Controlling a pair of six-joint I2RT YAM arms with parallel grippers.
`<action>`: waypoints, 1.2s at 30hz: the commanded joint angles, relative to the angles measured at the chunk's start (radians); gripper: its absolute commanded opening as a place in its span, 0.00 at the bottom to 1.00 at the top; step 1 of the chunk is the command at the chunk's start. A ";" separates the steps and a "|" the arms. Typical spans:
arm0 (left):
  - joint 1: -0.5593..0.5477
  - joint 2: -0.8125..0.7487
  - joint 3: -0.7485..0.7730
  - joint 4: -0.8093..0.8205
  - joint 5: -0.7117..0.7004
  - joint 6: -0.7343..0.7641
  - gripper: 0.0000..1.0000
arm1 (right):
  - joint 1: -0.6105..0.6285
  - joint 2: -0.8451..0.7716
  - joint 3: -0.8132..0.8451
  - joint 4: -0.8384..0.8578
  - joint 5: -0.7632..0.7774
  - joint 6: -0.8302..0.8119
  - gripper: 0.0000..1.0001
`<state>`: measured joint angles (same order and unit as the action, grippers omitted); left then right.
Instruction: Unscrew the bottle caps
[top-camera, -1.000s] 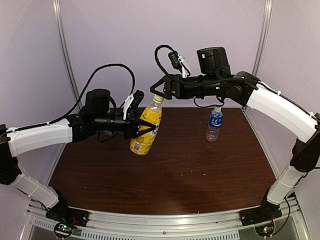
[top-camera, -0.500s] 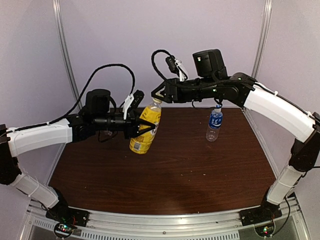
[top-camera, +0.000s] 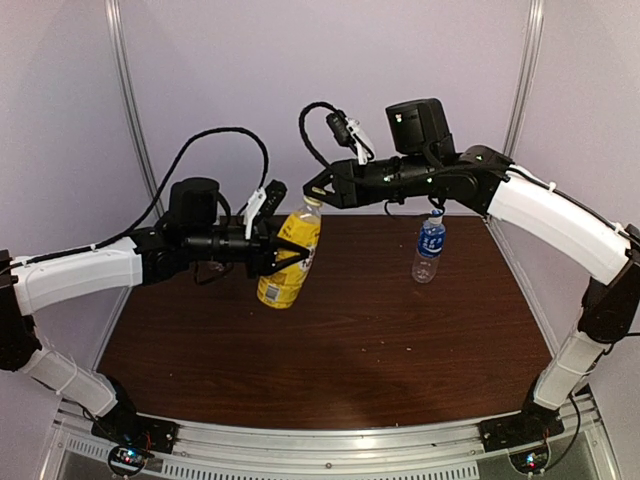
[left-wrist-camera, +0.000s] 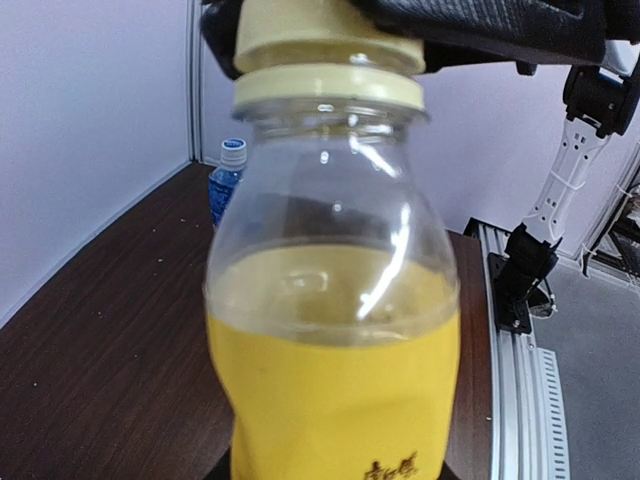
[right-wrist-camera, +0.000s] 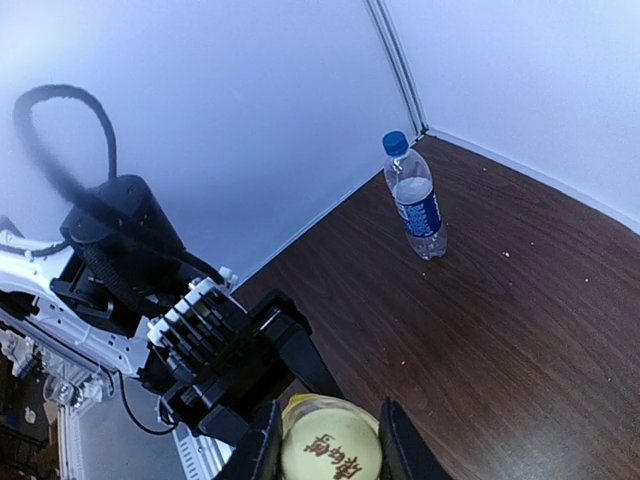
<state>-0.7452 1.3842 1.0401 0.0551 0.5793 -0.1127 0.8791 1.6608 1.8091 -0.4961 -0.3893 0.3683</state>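
Aloft, glossy yellow plastic bottle (top-camera: 280, 288), round pale cap (right-wrist-camera: 331, 452) — dark wood-grain table (top-camera: 350, 340).

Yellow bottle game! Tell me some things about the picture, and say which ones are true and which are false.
1. The left end effector grips the yellow bottle. True.
2. The yellow cap is off. False: it sits on the bottle.
3. The right end effector is closed around that cap. True.
4. The blue-capped bottle lies on its side. False: it stands upright on the table.
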 joint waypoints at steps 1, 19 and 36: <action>-0.004 -0.031 0.026 0.078 0.148 0.011 0.37 | -0.002 -0.017 -0.013 0.017 -0.112 -0.190 0.23; -0.005 0.010 0.014 0.239 0.562 -0.119 0.36 | -0.111 0.121 0.194 -0.279 -0.684 -0.729 0.24; -0.003 -0.001 0.013 0.195 0.451 -0.083 0.36 | -0.117 0.035 0.093 -0.144 -0.543 -0.583 0.57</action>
<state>-0.7353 1.4086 1.0378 0.1616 1.0424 -0.2356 0.7673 1.7359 1.9385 -0.6758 -1.0317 -0.2596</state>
